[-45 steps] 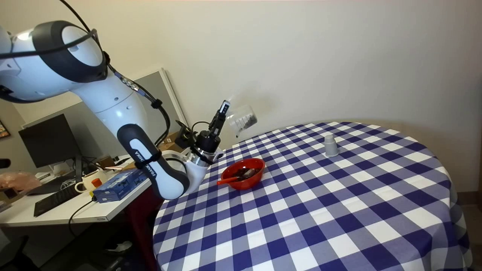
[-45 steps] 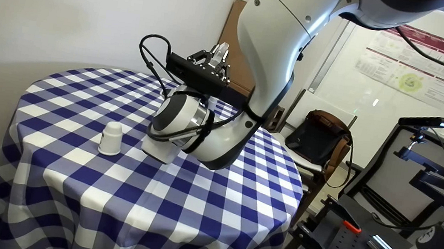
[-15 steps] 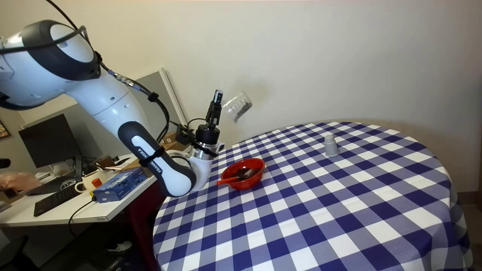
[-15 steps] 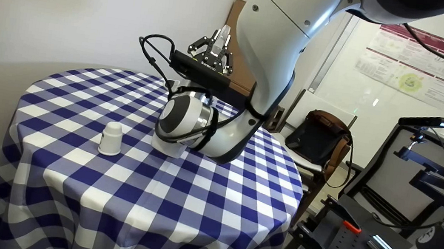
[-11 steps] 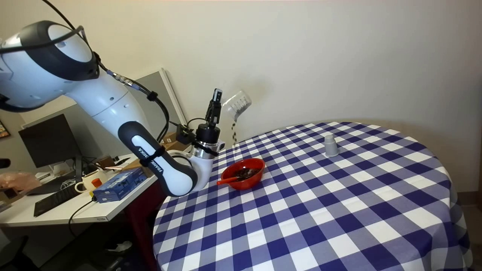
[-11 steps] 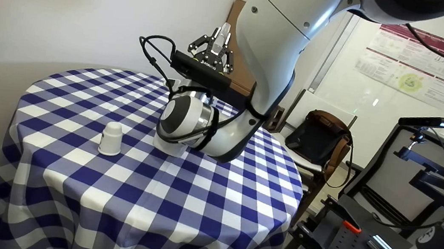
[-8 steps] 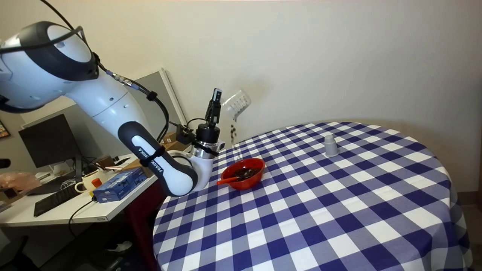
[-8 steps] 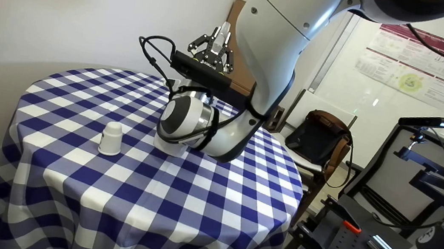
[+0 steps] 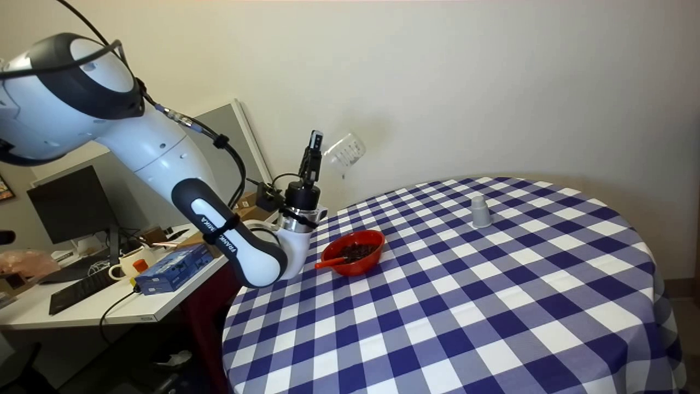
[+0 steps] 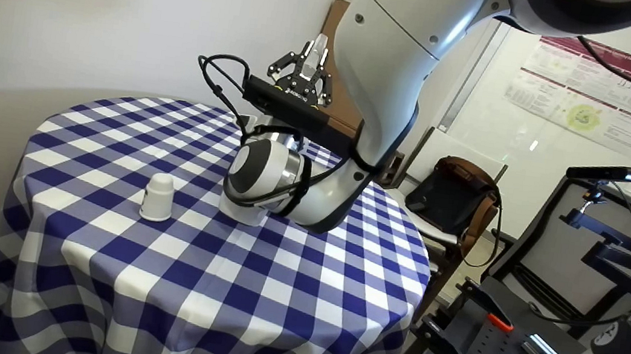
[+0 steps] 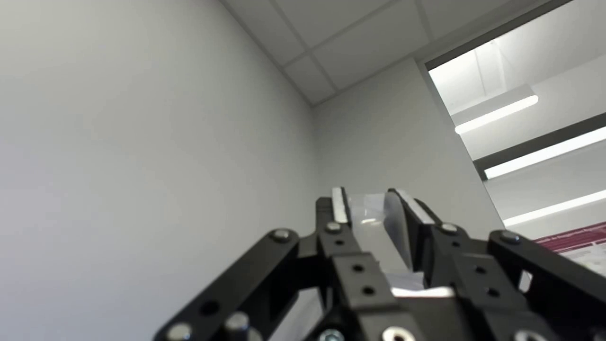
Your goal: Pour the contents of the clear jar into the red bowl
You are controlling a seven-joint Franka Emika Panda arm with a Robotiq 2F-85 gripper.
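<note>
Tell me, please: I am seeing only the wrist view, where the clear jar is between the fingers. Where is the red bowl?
Observer: In an exterior view, the red bowl rests on the checked tablecloth.
Operator: Is there anything inside it?
Observer: Yes, dark pieces lie in it; whether the clear jar is fully empty, I cannot tell.
Operator: Does any other container stand on this tablecloth?
Observer: Yes, a pale container stands there, shown in both exterior views.

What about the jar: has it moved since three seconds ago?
Yes: in an exterior view the clear jar is higher and slightly further left, judged against the red bowl, which hasn't moved.
</note>
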